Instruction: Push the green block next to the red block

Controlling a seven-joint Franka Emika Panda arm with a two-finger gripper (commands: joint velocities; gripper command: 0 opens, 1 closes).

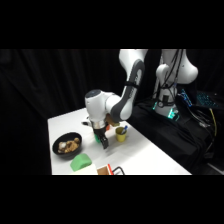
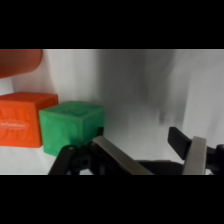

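Progress: as the green block (image 2: pixel 71 126) sits against the red block (image 2: pixel 24 119) at frame left, nearly done.
Fingers (image 2: pixel 196 155): apart, empty.

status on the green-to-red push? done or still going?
Looks essentially done: in the wrist view the green block sits right beside the red block, apparently touching. The gripper is open and low beside the green block, gripping nothing. Left: back away.
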